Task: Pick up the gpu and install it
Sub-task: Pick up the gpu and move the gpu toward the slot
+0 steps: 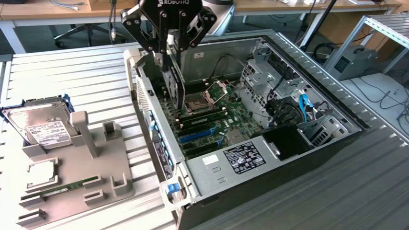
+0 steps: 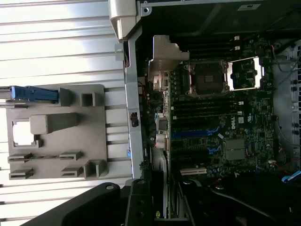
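We clasp the gpu [image 1: 176,79] on edge in our gripper [image 1: 170,50], upright over the motherboard [image 1: 221,120], presumably to suit its slots.

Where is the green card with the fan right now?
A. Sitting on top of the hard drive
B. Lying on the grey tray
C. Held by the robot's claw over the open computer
C: the gripper is shut on the gpu, which hangs upright over the motherboard inside the open computer case.
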### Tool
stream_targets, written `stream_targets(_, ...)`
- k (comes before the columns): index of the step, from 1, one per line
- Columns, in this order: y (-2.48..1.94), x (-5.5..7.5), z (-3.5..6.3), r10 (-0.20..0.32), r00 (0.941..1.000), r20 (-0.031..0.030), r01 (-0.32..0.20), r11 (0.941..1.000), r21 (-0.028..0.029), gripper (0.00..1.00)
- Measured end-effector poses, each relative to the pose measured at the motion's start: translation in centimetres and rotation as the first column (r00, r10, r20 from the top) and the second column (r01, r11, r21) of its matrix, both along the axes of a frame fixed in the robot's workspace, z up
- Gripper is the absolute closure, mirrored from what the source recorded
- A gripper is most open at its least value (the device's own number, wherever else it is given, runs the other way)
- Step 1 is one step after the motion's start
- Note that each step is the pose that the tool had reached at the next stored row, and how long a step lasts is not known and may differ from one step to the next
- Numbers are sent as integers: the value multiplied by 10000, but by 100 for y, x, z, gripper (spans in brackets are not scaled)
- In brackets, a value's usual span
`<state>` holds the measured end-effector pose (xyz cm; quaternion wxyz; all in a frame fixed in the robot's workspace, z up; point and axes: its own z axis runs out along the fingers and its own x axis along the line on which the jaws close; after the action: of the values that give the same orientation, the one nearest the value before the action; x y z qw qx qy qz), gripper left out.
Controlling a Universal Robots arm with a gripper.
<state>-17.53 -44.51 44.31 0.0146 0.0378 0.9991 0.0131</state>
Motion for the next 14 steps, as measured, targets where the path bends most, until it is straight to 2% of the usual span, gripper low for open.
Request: stream_targets(14, 0, 38, -74, 0, 10000, 0, 0, 10000, -1, 74)
